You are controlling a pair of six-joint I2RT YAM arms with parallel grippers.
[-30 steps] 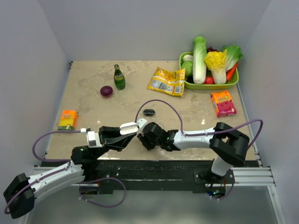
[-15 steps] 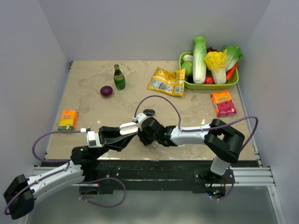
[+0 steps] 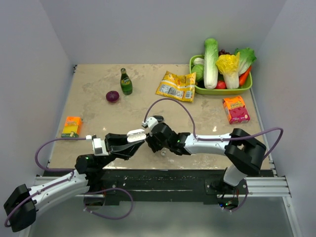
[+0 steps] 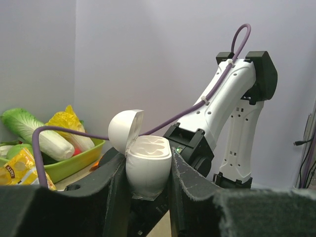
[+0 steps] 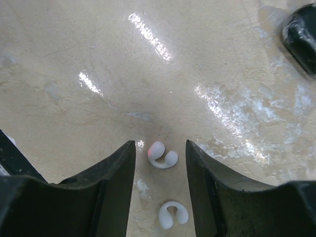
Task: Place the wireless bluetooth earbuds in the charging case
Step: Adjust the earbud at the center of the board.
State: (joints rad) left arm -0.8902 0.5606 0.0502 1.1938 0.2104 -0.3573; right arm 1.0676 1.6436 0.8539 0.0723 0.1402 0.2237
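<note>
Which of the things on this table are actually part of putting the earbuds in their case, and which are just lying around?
Part of the job: charging case, lid open; two loose earbuds.

Just lying about: green bottle, red onion, yellow snack bag, tray of vegetables, red box, orange box, small black object.

This looks like a robotics lab test cell: plain pale walls (image 3: 163,29) box in a marbled tabletop (image 3: 98,113), robot arms (image 3: 207,144) are bolted to an aluminium rail (image 3: 266,183), and the props include a green tray (image 3: 222,92) of toy-looking vegetables.
</note>
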